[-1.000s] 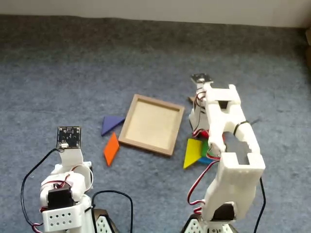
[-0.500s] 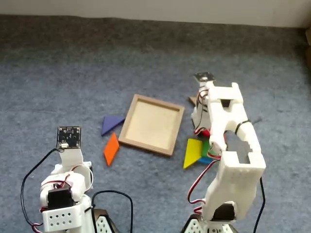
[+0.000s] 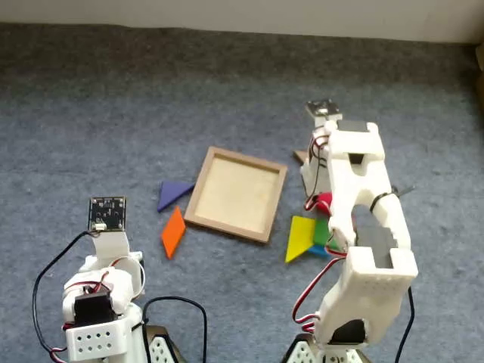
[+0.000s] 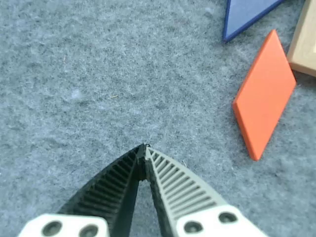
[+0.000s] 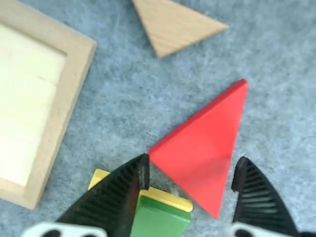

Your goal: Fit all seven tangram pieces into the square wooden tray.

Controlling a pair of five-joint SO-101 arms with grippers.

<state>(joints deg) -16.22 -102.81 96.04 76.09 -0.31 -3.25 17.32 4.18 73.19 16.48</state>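
- Plainly, the right gripper [image 5: 191, 172] stands partly open over the red triangle [image 5: 207, 143], with one finger at each side of it. It holds nothing, and I cannot tell whether a finger touches the piece.
- The left gripper [image 4: 144, 153] is closed tip to tip on nothing, above the bare grey cover toward the table's near left corner, near the orange parallelogram [image 4: 264, 96].
- The square wooden tray [image 3: 198, 185] lies about mid-table, its floor bare.
- The orange parallelogram and the blue triangle [image 3: 174, 191] lie just beside the tray, toward the table's left edge.
- The yellow piece [image 3: 301, 237] and green piece [image 3: 321, 231] touch each other by the tray's near right corner.
- From above, the right arm covers much of the red triangle and the wooden triangle [image 5: 173, 24].
- A light-blue sliver [image 3: 318, 249] under the green piece is hard to make out.
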